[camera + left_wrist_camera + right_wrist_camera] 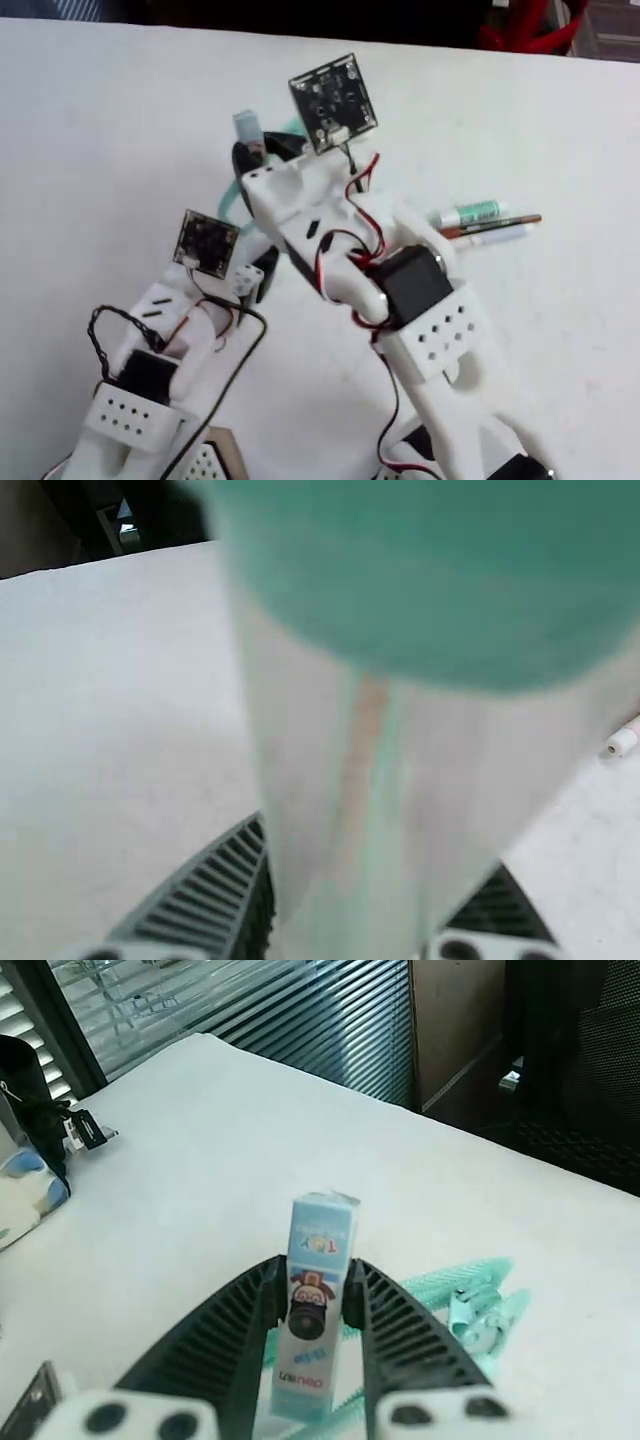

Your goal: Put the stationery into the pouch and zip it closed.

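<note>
**Operator:** State of the right tool?

**Technician:** The right tool (318,1278) is set narrow, with its fingers (230,1330) clamped on the two sides of a small light-blue box (322,1225). The box stands upright between them, and its top projects past the fingertips.

**Operator:** What lies beyond that tool?

**Technician:** Just past the fingertips and below the box, the teal zipper edge of the pouch (468,1295) lies on the white tabletop (200,1160). Farther out, off to one side of the tool, is a dark object with a tag (40,1100). What it is cannot be told.

**Operator:** State of the left tool?

**Technician:** The left tool (375,880) holds the pouch. The pouch's pale wall fills the gap between the two ribbed fingers, and its teal band sits close above them.

**Operator:** Where is the stationery outside the pouch?

**Technician:** In the high view, a green-and-white marker (475,212), a brown pencil (510,221) and a white pen (495,236) lie side by side on the tabletop, right beside the right tool's body.
</note>
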